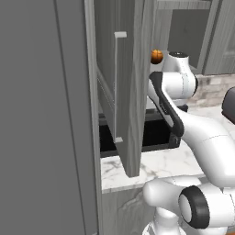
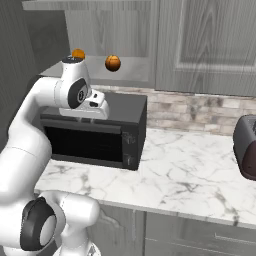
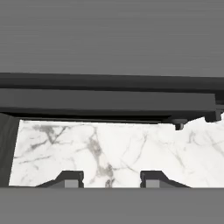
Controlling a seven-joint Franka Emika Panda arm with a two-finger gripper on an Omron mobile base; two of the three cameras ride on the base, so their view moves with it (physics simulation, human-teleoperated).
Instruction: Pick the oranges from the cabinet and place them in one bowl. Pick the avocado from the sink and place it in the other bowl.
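Oranges (image 2: 112,63), 2 of them, sit in the open cabinet (image 1: 131,82); hand (image 3: 111,179) empty, fingers apart, above the counter (image 3: 109,148).

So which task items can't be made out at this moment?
- Second orange: right base view, half hidden behind the arm; the other orange sits clear.
- Cabinet interior: left base view, blocked by its open door.
- Toaster: right base view, cut by the edge.

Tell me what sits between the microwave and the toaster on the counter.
Nothing: in the right base view, bare marble counter runs from the microwave to the toaster.
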